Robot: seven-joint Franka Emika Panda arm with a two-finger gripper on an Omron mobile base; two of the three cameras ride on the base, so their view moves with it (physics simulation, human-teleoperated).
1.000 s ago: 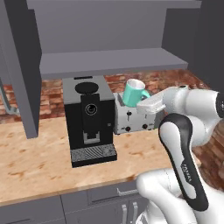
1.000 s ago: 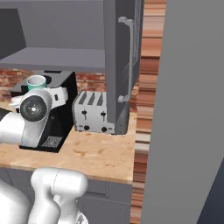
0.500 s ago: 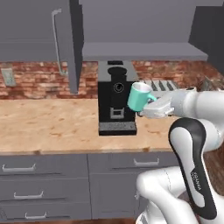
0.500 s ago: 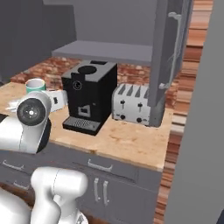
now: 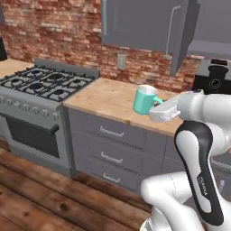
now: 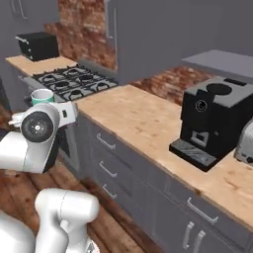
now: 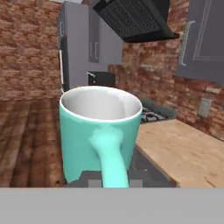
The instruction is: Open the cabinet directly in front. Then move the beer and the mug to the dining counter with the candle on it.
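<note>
One mug (image 5: pixel 145 100) (mint-green, upright) gripped by handle in closed gripper (image 5: pixel 155 112), held over floor in front of counter.

Mug (image 7: pixel 98 131): mint-green, upright, white inside, handle facing the camera. Behind it: brick wall (image 7: pixel 30 52), black range hood (image 7: pixel 135 19), wooden worktop (image 7: pixel 183 148), grey cabinet (image 7: pixel 203 39).
</note>
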